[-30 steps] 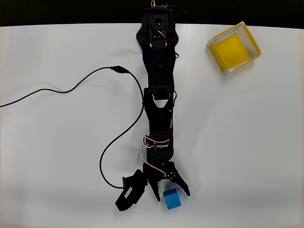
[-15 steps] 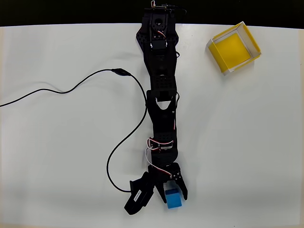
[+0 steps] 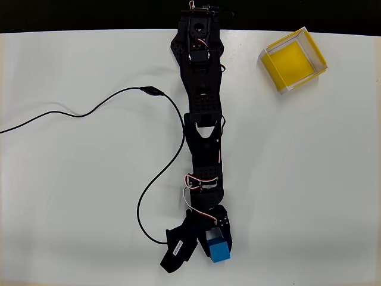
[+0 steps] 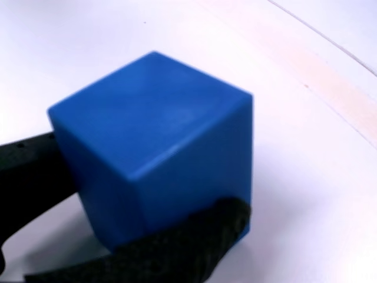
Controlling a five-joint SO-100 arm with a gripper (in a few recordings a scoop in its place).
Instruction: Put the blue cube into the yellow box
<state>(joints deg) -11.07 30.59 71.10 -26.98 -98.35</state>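
We are pinching the blue cube (image 4: pixel 156 147) between our fingers (image 3: pixel 209 245) near the surface's front edge; grasping step done, we judge, next lifting and carrying it to the yellow box (image 3: pixel 292 60) at the far right corner

A white bench (image 3: pixel 71 196) carries everything. A thin black cable (image 3: pixel 89 111) snakes across it from the left edge in the overhead view.

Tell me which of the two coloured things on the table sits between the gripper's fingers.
The blue cube, at the bottom of the overhead view, with the gripper closed around it. The yellow box sits far off at the upper right, empty.
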